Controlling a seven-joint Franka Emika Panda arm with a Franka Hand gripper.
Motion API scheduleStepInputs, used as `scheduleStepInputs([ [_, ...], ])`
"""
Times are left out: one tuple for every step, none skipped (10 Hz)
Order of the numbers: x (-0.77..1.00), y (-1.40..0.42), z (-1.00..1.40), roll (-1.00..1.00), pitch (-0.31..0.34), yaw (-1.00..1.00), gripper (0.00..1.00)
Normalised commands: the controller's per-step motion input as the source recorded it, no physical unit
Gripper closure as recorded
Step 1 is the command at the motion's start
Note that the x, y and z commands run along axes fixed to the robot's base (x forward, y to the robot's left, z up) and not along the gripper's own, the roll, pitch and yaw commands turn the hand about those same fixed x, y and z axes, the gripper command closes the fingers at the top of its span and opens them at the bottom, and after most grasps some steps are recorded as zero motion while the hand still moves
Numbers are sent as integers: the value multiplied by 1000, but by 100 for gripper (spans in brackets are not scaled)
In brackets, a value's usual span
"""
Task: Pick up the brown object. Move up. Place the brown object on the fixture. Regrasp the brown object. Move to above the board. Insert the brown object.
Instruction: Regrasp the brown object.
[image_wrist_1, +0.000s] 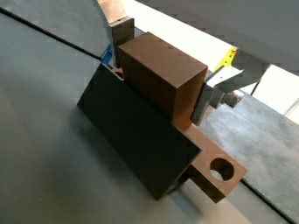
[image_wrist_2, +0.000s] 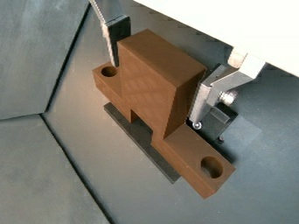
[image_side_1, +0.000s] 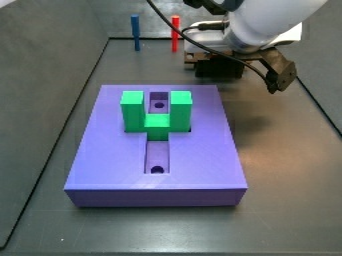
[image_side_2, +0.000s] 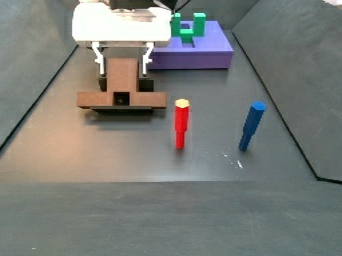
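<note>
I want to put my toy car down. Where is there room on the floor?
The grey floor in front of the red peg and blue peg is bare. It is crowded where the open hand is around the brown object on the fixture, beside the purple board.

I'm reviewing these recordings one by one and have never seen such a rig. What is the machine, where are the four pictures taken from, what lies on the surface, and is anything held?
It is a single robot arm ending in a two-finger gripper. Two pictures come from cameras on its wrist, looking down past the flat silver fingers; two come from cameras beside the table. The fingers stand on either side of the upright stem of a brown wooden-looking T-shaped block, which rests on a small dark box-like fixture. They are open and do not clamp it. Also on the dark floor: a large flat purple board carrying a green U-shaped block, plus a red peg and a blue peg.
</note>
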Motion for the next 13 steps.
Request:
scheduleStepInputs([
  [0, -31, -57, 146, 0, 0, 0],
  [0, 0, 0, 51, -14, 0, 0],
  [0, 0, 0, 20, 0, 0, 0],
  [0, 0, 0, 54, 0, 0, 0],
  [0, 0, 0, 17, 0, 0, 0],
  [0, 0, 0, 0, 0, 0, 100],
  [0, 0, 0, 0, 0, 0, 100],
  [0, 0, 0, 0, 0, 0, 100],
  [0, 0, 0, 0, 0, 0, 100],
  [0, 0, 0, 0, 0, 0, 100],
  [0, 0, 0, 0, 0, 0, 100],
  [0, 0, 0, 0, 0, 0, 100],
  [0, 0, 0, 0, 0, 0, 100],
])
